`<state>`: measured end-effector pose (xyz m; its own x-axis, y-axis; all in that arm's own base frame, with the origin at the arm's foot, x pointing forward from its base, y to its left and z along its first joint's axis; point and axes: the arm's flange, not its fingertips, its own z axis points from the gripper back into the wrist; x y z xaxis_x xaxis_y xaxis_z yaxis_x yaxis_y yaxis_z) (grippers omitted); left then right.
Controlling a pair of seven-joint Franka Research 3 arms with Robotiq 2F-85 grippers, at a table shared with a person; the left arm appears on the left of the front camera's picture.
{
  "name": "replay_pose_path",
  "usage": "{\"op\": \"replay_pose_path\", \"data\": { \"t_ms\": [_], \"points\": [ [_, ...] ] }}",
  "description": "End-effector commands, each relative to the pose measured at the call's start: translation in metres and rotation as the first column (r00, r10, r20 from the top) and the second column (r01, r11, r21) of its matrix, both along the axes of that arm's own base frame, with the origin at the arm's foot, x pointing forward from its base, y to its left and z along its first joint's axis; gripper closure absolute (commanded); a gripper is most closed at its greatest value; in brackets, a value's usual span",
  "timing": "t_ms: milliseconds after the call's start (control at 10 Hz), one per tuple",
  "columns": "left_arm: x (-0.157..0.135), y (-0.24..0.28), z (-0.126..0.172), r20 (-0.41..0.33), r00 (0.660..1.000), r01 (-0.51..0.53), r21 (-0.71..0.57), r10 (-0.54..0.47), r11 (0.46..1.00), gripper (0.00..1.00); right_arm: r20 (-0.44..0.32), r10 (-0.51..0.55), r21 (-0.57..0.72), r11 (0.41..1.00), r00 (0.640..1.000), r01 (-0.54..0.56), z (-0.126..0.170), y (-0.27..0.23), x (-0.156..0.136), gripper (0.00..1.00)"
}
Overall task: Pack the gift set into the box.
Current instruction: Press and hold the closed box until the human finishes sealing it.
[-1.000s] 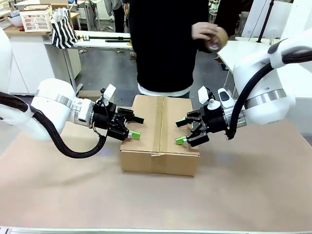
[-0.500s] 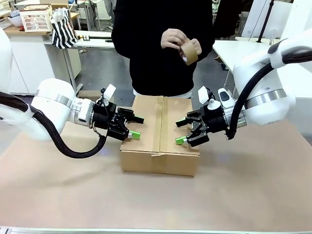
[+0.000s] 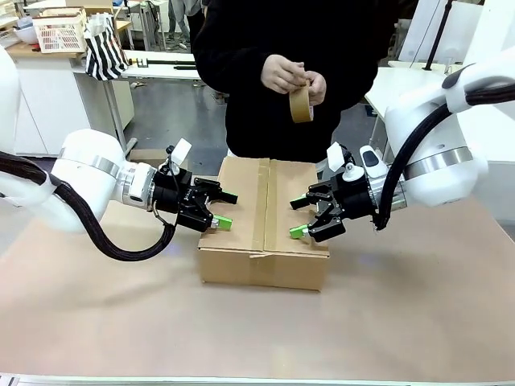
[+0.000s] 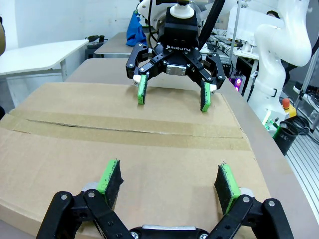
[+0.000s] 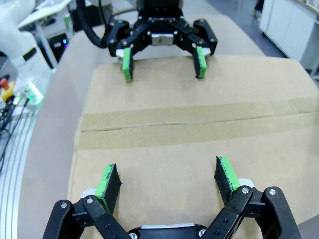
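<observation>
The person's hands [image 3: 294, 78] have lowered the brown tape roll [image 3: 300, 103] to chest height. The brown corrugated cardboard box [image 3: 265, 221] sits closed mid-bench; left tool [image 3: 219, 209] and right tool [image 3: 301, 217] hover spread over its flaps. Best hold flaps flat, steady, clear of the seam.

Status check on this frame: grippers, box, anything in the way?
Left gripper and right gripper open, over the box top from opposite sides. Box closed, tape slit along the seam. Person's hands hold tape roll beyond it.
</observation>
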<state>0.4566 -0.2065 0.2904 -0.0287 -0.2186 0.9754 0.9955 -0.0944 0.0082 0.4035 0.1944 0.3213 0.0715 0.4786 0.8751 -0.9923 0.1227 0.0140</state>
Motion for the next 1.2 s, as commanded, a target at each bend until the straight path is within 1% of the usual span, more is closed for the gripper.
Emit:
{"op": "replay_pose_path", "data": {
  "t_ms": [0, 1100],
  "points": [
    [0.0, 0.0006, 0.0003, 0.008, 1.0, -0.002, 0.002, 0.002, 1.0, 0.0, 0.021, -0.011, 0.002, 1.0, 1.0, 0.011, -0.0019, -0.0007, 0.0001, 0.0],
    [0.0, 0.0006, 0.0003, 0.008, 1.0, -0.002, 0.002, 0.002, 1.0, 0.0, 0.021, -0.011, 0.002, 1.0, 1.0, 0.011, -0.0019, -0.0007, 0.0001, 0.0]
  ]
}}
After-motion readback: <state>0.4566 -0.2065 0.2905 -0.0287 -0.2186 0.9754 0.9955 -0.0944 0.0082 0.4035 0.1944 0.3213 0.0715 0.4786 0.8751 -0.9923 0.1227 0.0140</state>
